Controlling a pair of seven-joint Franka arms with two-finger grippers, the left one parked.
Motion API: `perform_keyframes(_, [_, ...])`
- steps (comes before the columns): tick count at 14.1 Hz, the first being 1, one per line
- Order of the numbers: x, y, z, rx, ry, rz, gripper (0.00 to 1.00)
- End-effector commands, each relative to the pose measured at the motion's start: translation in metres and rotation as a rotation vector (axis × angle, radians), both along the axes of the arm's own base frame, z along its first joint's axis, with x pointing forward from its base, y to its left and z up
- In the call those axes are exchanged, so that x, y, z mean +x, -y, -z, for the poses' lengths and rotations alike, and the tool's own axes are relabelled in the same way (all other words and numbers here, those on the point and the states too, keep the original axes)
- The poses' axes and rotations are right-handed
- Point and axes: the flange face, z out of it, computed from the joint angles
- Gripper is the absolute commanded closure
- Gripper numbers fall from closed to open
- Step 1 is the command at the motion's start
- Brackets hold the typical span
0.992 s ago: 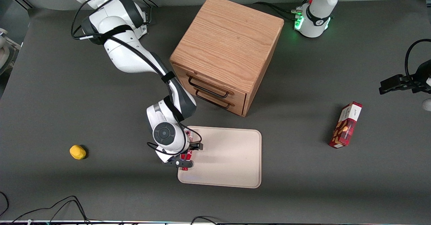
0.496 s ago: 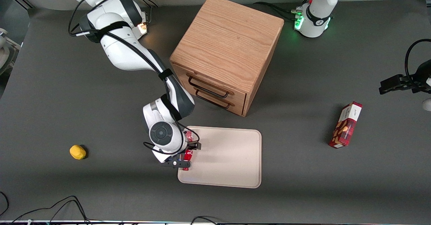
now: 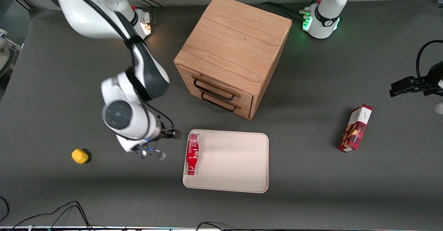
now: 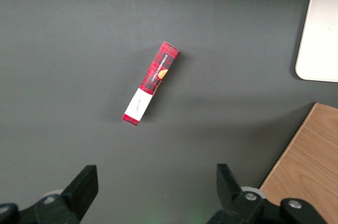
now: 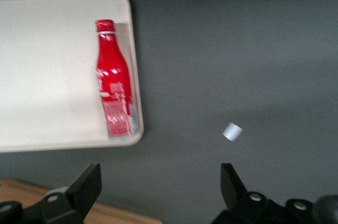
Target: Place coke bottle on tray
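Observation:
The coke bottle (image 3: 192, 153) lies on its side on the cream tray (image 3: 235, 162), along the tray's edge toward the working arm's end. Its red cap points nearer the front camera and its base points toward the cabinet. My gripper (image 3: 168, 144) is open and empty. It hangs above the bare table beside that tray edge, apart from the bottle. The right wrist view shows the bottle (image 5: 113, 97) resting against the tray's rim (image 5: 132, 49), with my open gripper (image 5: 160, 176) off to one side of it over the table.
A wooden drawer cabinet (image 3: 235, 47) stands just past the tray, farther from the front camera. A yellow object (image 3: 80, 156) lies toward the working arm's end. A red snack box (image 3: 356, 129) lies toward the parked arm's end. A small pale speck (image 5: 232, 131) shows on the table.
My gripper has let go of the bottle, which now lies on the tray. The gripper has risen and drawn away from the tray toward the working arm's end.

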Motion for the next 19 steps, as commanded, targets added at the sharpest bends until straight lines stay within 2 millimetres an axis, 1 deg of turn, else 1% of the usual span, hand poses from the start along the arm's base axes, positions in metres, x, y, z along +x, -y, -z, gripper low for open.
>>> perform_keyframes(1, [-0.059,0.051,-0.047,-0.007,-0.017,0.022,0.0])
perform_keyframes(2, [-0.069,0.067,-0.062,-0.012,-0.032,0.004,0.0])
perform_keyframes(4, [-0.076,0.108,-0.093,-0.007,-0.07,-0.086,0.0])
perform_keyframes(5, [-0.08,0.129,-0.109,-0.002,-0.075,-0.092,0.0])
perform_keyframes(6, [-0.085,0.144,-0.124,0.002,-0.064,-0.09,0.0])
perform_keyframes(8, [-0.091,0.173,-0.145,0.008,-0.063,-0.089,0.0])
perform_keyframes(9, [-0.093,0.177,-0.151,0.009,-0.06,-0.083,0.0])
perform_keyframes(11, [-0.093,0.176,-0.159,0.007,-0.06,-0.085,0.0])
perform_keyframes(12, [-0.091,0.179,-0.165,0.006,-0.046,-0.081,0.0])
perform_keyframes(13, [-0.088,0.192,-0.176,0.007,-0.026,-0.057,0.0])
perform_keyframes(14, [-0.089,0.201,-0.183,0.007,-0.032,-0.063,0.0])
perform_keyframes(16, [-0.093,0.208,-0.192,0.012,-0.06,-0.111,0.0])
perform_keyframes(19, [-0.094,0.219,-0.193,0.013,-0.069,-0.101,0.0])
